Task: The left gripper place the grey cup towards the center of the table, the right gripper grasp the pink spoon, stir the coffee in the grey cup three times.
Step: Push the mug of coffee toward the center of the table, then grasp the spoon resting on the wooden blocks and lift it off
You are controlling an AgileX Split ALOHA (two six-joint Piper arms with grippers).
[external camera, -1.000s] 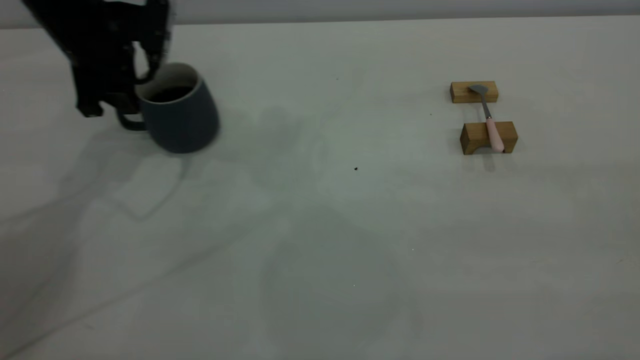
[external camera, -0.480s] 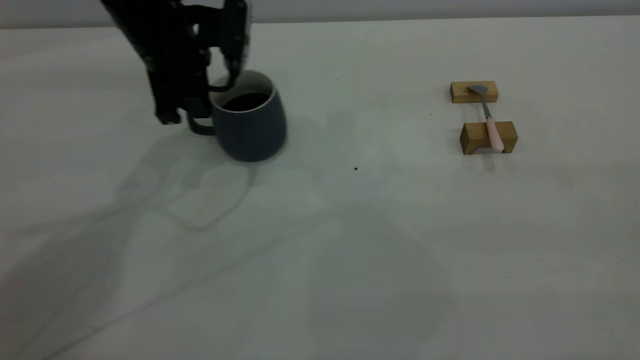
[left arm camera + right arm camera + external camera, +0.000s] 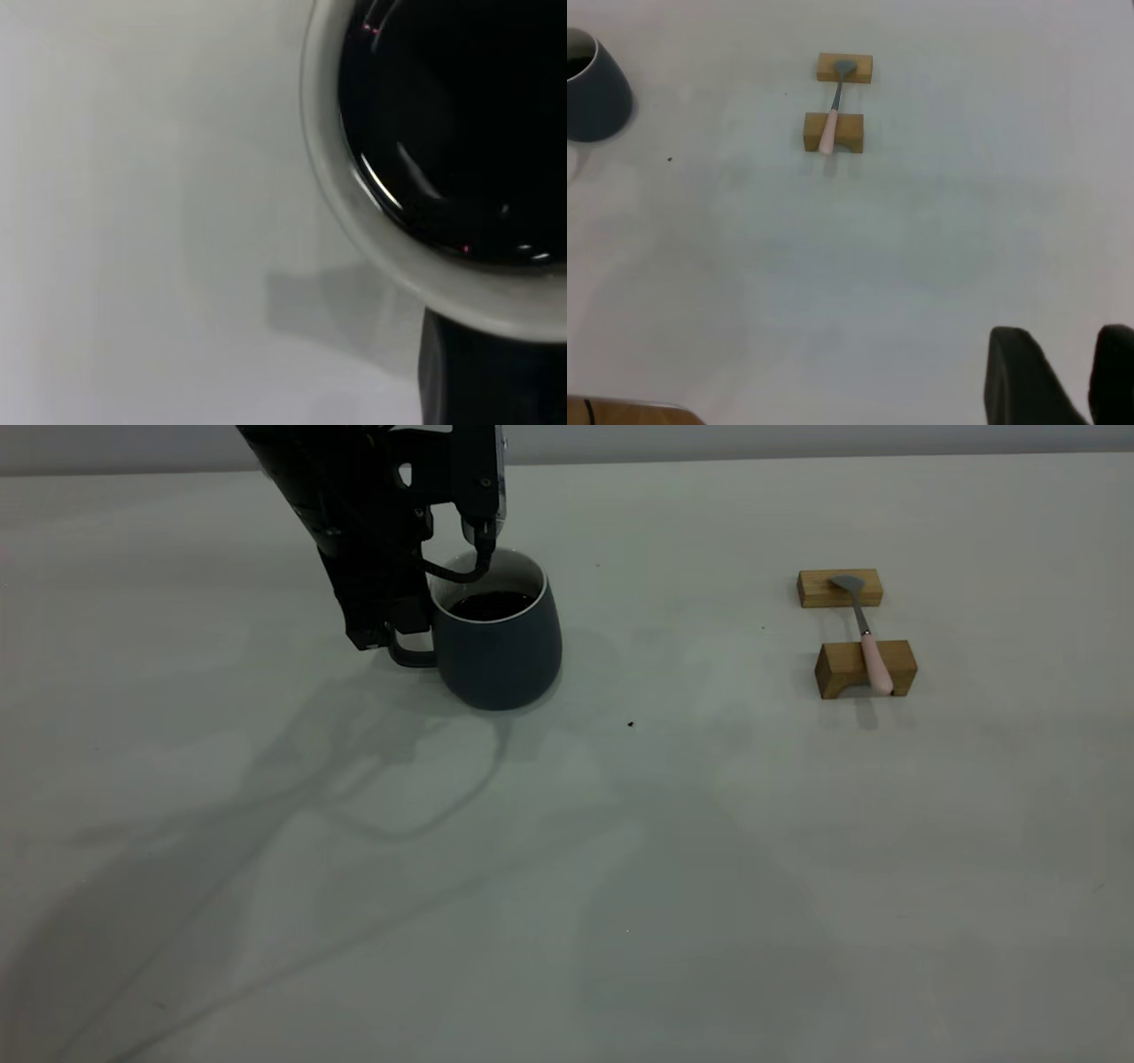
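Exterior view: the left claw was seen at the handle side of the grey cup, its upper body cut off by the picture's top edge. Its fingers were hidden among the dark body and the handle, so whether they were clamped on the handle could not be told. The cup was seen upright on the tabletop, left of the middle, handle pointing toward the left arm; the coffee was visible as a dark flat surface inside the white rim. Well apart to the right, the pink spoon was laid across two wooden blocks, its long axis running from far to near, bowl on the far block and pink handle over the near one. No writing could be read anywhere.

Left wrist view: only part of the cup's white rim and the coffee were shown, cut off by the picture's edges; a dark shape at one corner could not be identified.

Right wrist view: the right claw was seen only as two dark fingertips with a gap between them, gripping nothing, high above the tabletop. The spoon on its blocks and part of the cup, cut off at the edge, were shown far off.
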